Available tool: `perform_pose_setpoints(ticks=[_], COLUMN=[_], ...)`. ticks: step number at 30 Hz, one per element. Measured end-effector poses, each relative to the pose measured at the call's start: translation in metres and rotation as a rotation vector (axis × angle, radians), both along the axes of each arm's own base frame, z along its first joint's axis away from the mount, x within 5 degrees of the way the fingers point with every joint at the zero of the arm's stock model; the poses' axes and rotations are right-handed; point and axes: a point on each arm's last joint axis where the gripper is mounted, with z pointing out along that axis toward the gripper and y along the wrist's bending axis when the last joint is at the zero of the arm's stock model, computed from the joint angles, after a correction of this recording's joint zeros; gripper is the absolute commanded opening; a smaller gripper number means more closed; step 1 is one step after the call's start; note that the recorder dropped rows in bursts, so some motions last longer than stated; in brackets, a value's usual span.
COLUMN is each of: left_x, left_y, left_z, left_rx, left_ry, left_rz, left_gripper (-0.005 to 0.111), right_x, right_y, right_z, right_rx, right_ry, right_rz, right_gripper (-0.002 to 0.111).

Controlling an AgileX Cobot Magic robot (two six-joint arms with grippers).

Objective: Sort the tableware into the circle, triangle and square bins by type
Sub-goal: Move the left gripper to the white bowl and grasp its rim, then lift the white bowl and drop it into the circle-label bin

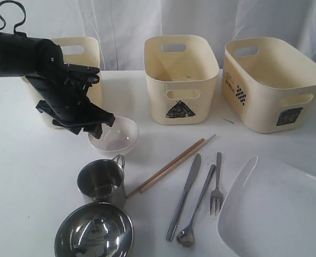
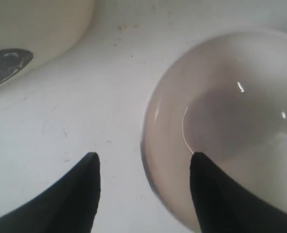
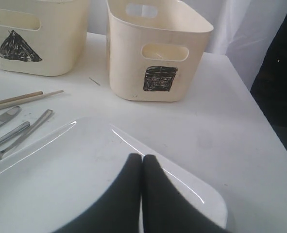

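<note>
Left gripper [image 2: 144, 156] hangs open astride the small white bowl [image 2: 230, 111] rim, 1 finger inside, 1 outside; right gripper [image 3: 142, 158] is closed.

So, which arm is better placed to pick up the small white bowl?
Left. The left pincer is open astride the rim of the small white bowl, one finger inside, one outside. The right pincer is shut over the large plate.

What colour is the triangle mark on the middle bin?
Black; the triangle mark shows best in the right wrist view.
</note>
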Motion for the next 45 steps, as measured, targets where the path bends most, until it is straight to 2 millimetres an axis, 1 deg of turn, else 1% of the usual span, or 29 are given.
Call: perform_pose_setpoints(ticks=[5, 13, 16, 17, 19, 20, 23, 24, 25, 30, 32, 34, 35, 36, 37, 39, 40, 41, 42, 45], left_x=[0.004, 0.009, 0.009, 0.009, 0.010, 0.010, 0.010, 0.010, 0.010, 0.007, 0.006, 0.002, 0.001, -0.002, -0.004, -0.008, -0.010, -0.011, -0.012, -0.009], left_y=[-0.002, -0.005, -0.007, -0.007, -0.008, -0.008, -0.008, -0.008, -0.009, -0.007, -0.006, -0.004, -0.003, -0.002, -0.001, 0.001, 0.002, 0.004, 0.006, 0.012], left_z=[-0.014, -0.028, -0.032, -0.033, -0.036, -0.037, -0.036, -0.036, -0.033, -0.016, -0.001, 0.026, 0.034, 0.048, 0.057, 0.078, 0.091, 0.099, 0.111, 0.129], left_rx=[-0.001, -0.023, -0.031, -0.034, -0.039, -0.038, -0.040, -0.046, -0.067, -0.052, -0.061, -0.085, -0.093, -0.111, -0.123, -0.140, -0.153, -0.153, -0.153, -0.128], left_ry=[0.013, 0.018, 0.031, 0.033, 0.036, 0.038, 0.038, 0.040, 0.035, 0.003, -0.029, -0.096, -0.119, -0.158, -0.185, -0.266, -0.329, -0.369, -0.441, -0.536], left_rz=[0.020, 0.043, 0.049, 0.052, 0.056, 0.056, 0.057, 0.064, 0.076, 0.052, 0.048, 0.042, 0.040, 0.040, 0.040, 0.015, -0.001, -0.013, -0.025, -0.040], left_gripper=[0.059, 0.059, 0.057, 0.054, 0.045, 0.037, 0.016, 0.004, 0.000, 0.000, 0.000, 0.000, 0.000, 0.000, 0.000, 0.000, 0.000, 0.000, 0.000, 0.000], right_x=[0.000, 0.000, 0.000, 0.000, 0.000, 0.000, 0.000, 0.000, 0.000, 0.000, 0.000, 0.000, 0.000, 0.000, 0.000, 0.000, 0.000, 0.000, 0.000, 0.000], right_y=[0.000, 0.000, 0.000, 0.000, 0.000, 0.000, 0.000, 0.000, 0.000, 0.000, 0.000, 0.000, 0.000, 0.000, 0.000, 0.000, 0.000, 0.000, 0.000, 0.000], right_z=[0.000, 0.000, 0.000, 0.000, 0.000, 0.000, 0.000, 0.000, 0.000, 0.000, 0.000, 0.000, 0.000, 0.000, 0.000, 0.000, 0.000, 0.000, 0.000, 0.000], right_rx=[0.000, 0.000, 0.000, 0.000, 0.000, 0.000, 0.000, 0.000, 0.000, 0.000, 0.000, 0.000, 0.000, 0.000, 0.000, 0.000, 0.000, 0.000, 0.000, 0.000], right_ry=[0.000, 0.000, 0.000, 0.000, 0.000, 0.000, 0.000, 0.000, 0.000, 0.000, 0.000, 0.000, 0.000, 0.000, 0.000, 0.000, 0.000, 0.000, 0.000, 0.000], right_rz=[0.000, 0.000, 0.000, 0.000, 0.000, 0.000, 0.000, 0.000, 0.000, 0.000, 0.000, 0.000, 0.000, 0.000, 0.000, 0.000, 0.000, 0.000, 0.000, 0.000], right_gripper=[0.000, 0.000, 0.000, 0.000, 0.000, 0.000, 0.000, 0.000, 0.000, 0.000, 0.000, 0.000, 0.000, 0.000, 0.000, 0.000, 0.000, 0.000, 0.000, 0.000])
